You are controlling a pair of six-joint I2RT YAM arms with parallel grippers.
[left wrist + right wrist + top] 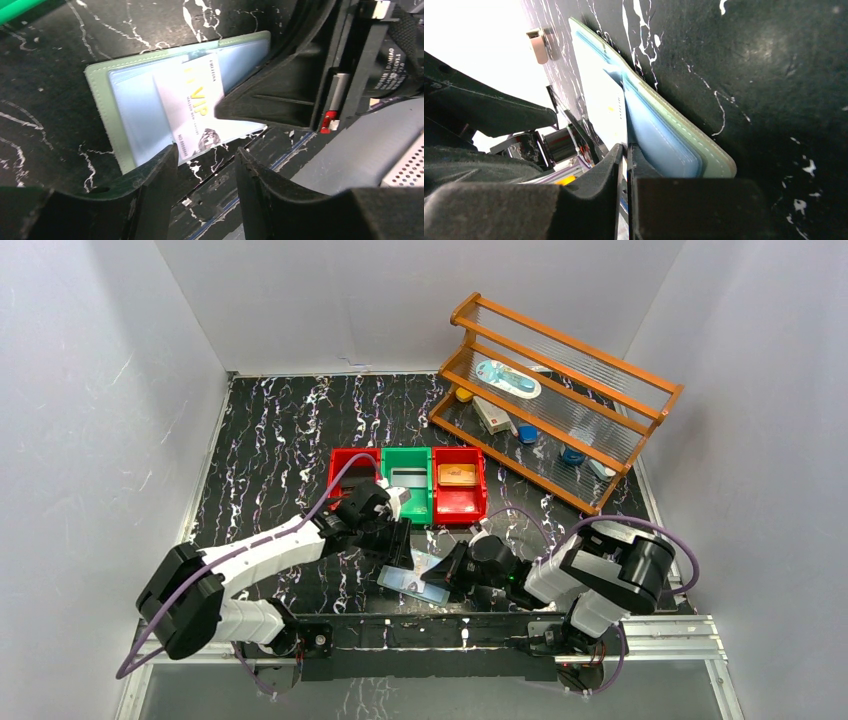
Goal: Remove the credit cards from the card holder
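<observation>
Evidently the job is mid-extraction. The card holder point(125, 100) lies open and flat on the tabletop point(50, 50), near its front edge, sage cover down and pale blue sleeves up, so the pockets are open to a grasp from the side. A pale card point(187, 100) printed "VIP" sticks partly out of one sleeve at a slant. The right tool point(625, 150) is pressed together on that card's outer edge, with only a sliver of card showing between its pads. It comes in low and almost parallel to the tabletop, probably so that the card can slide out along the line of the pocket without bending.

The left tool point(207, 155) hangs over the near edge of the holder, its fingers spread and nothing between them. One fingertip sits just beside the green border, though I cannot tell whether it touches. It looks placed to pin the soft cover, which might otherwise drag along with the card.

Farther back, a tan-gold card point(458, 475) rests in a red bin point(460, 508), so part of the task appears done.
</observation>
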